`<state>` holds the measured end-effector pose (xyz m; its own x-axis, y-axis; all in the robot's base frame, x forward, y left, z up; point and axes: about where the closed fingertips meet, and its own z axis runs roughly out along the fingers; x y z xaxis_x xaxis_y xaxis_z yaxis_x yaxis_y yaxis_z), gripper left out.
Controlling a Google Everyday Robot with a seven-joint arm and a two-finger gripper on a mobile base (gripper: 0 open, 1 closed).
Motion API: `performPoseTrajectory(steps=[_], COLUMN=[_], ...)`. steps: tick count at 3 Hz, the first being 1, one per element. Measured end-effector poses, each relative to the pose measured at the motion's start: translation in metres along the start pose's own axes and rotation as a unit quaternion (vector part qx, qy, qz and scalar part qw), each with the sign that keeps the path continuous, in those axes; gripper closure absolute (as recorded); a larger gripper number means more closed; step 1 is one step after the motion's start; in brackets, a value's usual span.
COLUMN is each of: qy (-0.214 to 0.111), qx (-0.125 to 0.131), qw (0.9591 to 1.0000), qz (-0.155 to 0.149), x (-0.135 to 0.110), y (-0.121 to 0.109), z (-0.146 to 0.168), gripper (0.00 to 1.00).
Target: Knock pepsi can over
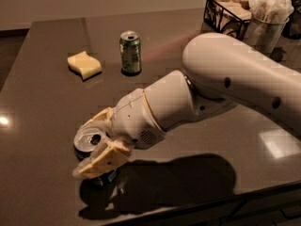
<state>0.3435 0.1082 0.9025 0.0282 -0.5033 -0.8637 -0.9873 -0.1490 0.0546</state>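
The pepsi can (88, 140) stands near the table's front left. Only its silver top and a little of its dark body show, because my gripper (83, 147) is around it. One finger (96, 120) lies against the can's far side and the other finger (102, 161) covers its near side, but the fingers are not yet closed on the can. The can's top still faces up. My white arm (221, 84) reaches in from the right.
A green can (130, 52) stands upright at the middle back, with a yellow sponge (84, 65) to its left. A black wire caddy (228, 11) and a cup of napkins (265, 25) stand at the back right. The table's front edge (197, 204) is close below the gripper.
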Motion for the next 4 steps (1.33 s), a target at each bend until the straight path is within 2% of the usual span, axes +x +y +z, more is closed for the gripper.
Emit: performPoseTrajectory(steps=[1, 2, 3, 4], qy=[0.047, 0.121, 0.242, 0.33], qx=[0.012, 0.034, 0.033, 0.036], qw=[0.9987, 0.9913, 0.9679, 0.9411], qz=[0.018, 0.039, 0.061, 0.062], x=[0.004, 0.011, 0.035, 0.059], y=[-0.017, -0.045, -0.079, -0.099], z=[-0.033, -0.071, -0.092, -0.101], gripper=[0.88, 1.0, 1.0, 1.0])
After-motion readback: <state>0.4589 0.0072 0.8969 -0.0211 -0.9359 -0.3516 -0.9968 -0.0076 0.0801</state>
